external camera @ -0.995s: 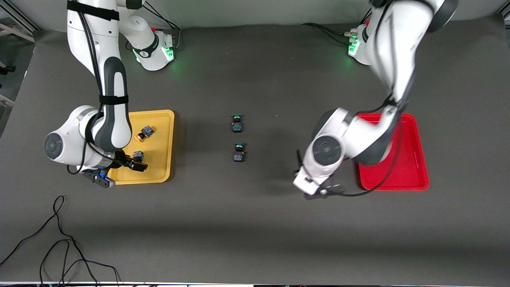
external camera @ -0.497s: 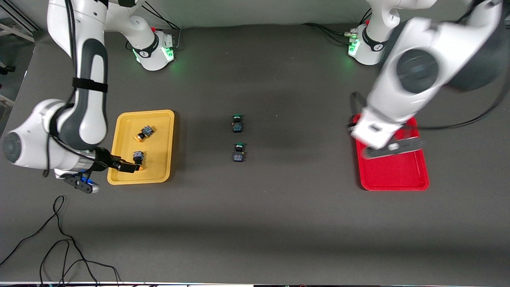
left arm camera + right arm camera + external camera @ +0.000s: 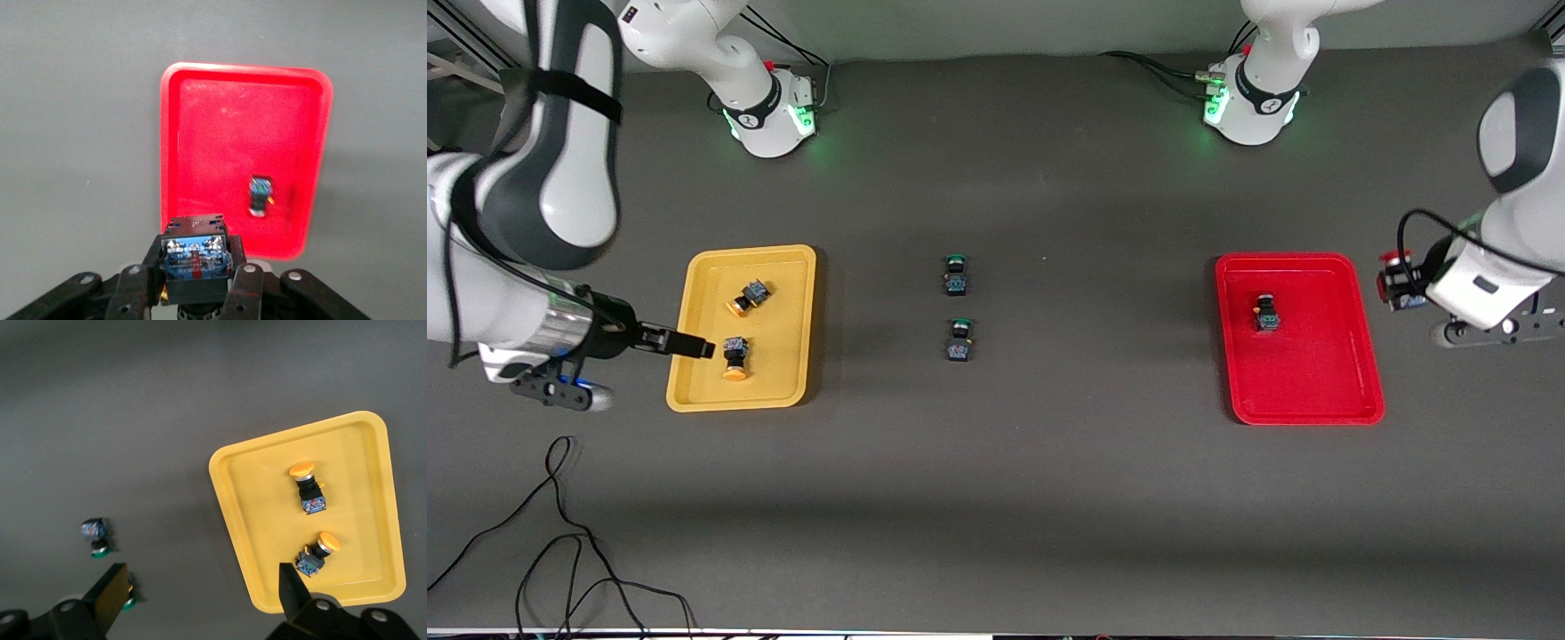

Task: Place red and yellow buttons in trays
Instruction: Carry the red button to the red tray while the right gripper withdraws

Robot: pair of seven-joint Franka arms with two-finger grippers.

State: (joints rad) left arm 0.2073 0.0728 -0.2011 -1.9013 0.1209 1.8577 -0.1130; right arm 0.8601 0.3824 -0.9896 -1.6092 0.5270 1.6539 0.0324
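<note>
The red tray [image 3: 1316, 382] holds one button [image 3: 1265, 314], whose cap colour I cannot make out. My left gripper [image 3: 1394, 286] is shut on a red-capped button [image 3: 1392, 261] in the air, past the tray's rim at the left arm's end of the table. In the left wrist view that button's dark body [image 3: 195, 257] sits between the fingers, with the red tray [image 3: 220, 133] and its button [image 3: 260, 195] below. The yellow tray [image 3: 783, 293] holds two yellow-capped buttons [image 3: 749, 296] [image 3: 735, 356]. My right gripper [image 3: 694, 345] is open and empty over the yellow tray's rim; its wrist view shows the gripper [image 3: 200, 593], the tray [image 3: 267, 493] and both buttons [image 3: 308, 487] [image 3: 318, 553].
Two green-capped switches [image 3: 956, 276] [image 3: 959, 340] lie mid-table between the trays, one nearer the front camera; both show in the right wrist view [image 3: 93, 537] [image 3: 127, 597]. Black cables [image 3: 560, 533] lie at the table's near corner at the right arm's end.
My left arm swung from mid-table across the red tray to the left arm's end, uncovering the tray's button. My right gripper drew back from the nearer yellow button toward the right arm's end.
</note>
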